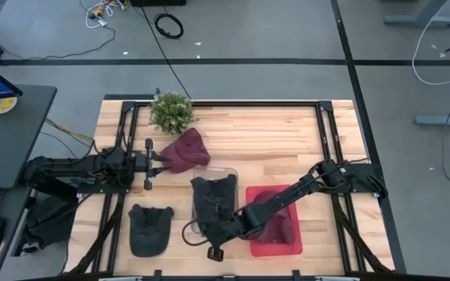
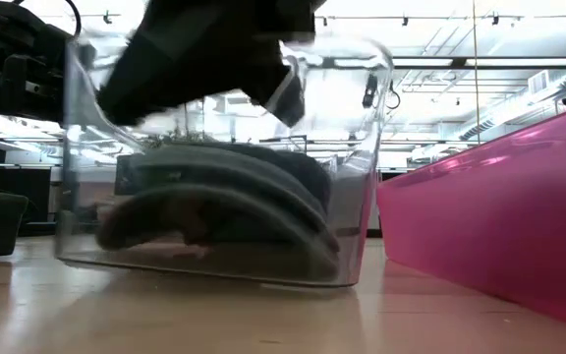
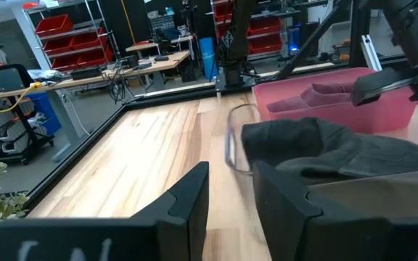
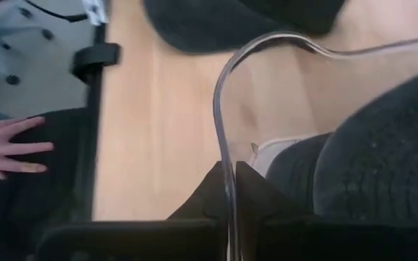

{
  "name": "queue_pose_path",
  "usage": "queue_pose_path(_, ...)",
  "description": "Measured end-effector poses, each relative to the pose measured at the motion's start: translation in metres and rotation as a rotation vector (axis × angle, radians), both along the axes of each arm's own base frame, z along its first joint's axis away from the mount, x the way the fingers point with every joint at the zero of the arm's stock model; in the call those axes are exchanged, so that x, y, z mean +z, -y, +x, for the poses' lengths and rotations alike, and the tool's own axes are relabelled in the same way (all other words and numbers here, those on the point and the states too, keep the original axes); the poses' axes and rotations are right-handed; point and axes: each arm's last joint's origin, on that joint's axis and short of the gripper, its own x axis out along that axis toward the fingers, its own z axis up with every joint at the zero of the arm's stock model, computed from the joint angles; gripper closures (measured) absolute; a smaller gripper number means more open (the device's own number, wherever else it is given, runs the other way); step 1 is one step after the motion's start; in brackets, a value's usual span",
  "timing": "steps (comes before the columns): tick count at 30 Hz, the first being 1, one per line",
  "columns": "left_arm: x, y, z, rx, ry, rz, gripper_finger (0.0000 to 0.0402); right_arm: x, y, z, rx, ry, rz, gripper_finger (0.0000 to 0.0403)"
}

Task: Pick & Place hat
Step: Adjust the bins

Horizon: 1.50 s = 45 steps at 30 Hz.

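Note:
A clear plastic bin [image 1: 213, 204] stands mid-table with a dark grey hat [image 1: 214, 195] inside it, also seen in the low view [image 2: 224, 197]. My right gripper [image 4: 228, 185] is at the bin's near rim, shut on its wall. A maroon hat [image 1: 187, 150] lies on the table toward the far side. My left gripper [image 1: 159, 161] is level just left of it, open [image 3: 227, 199] and holding nothing. A black cap [image 1: 148, 229] lies flat near the front edge. Another maroon hat [image 1: 278, 222] sits in a red bin [image 1: 256, 243]. My right gripper pinches the clear bin's thin wall at its rim [image 4: 226, 156], one finger [image 4: 256, 190] inside the bin and one outside. It comes slanting down over the near edge. The bin's base [image 2: 204, 267] sits on the table, upright.
A small potted plant [image 1: 171, 112] stands at the far edge by the maroon hat. The red bin's wall [image 2: 499, 226] is close to the right of the clear bin. A person's hand [image 4: 9, 148] shows beyond the table's near edge. Bare wood lies far right.

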Motion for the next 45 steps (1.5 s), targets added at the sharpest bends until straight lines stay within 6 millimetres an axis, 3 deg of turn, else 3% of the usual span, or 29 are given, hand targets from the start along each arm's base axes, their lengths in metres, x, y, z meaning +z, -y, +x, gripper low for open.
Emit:
queue_pose_path(9, 0.000, 0.000, 0.000, 0.000, 0.000, 0.000, 0.0287, 0.004, -0.004, 0.002, 0.054, 0.038, 0.045, 0.0388)
queue_pose_path(26, 0.000, 0.000, 0.000, 0.000, -0.001, 0.000, 0.0287, 0.007, -0.004, 0.007, 0.108, 0.086, 0.054, 0.0246)
queue_pose_path(30, 0.000, 0.000, 0.000, 0.000, 0.000, 0.000, 0.0287, 0.021, -0.005, 0.003, 0.181, 0.088, 0.108, 0.0225)
queue_pose_path(40, 0.000, 0.000, 0.000, 0.000, 0.000, 0.000, 0.0287, 0.049, -0.004, -0.008, 0.203, 0.108, 0.133, 0.0219)
queue_pose_path(45, 0.000, 0.000, 0.000, 0.000, 0.001, 0.000, 0.0287, 0.056, -0.010, -0.027, 0.213, -0.023, 0.154, 0.0222)
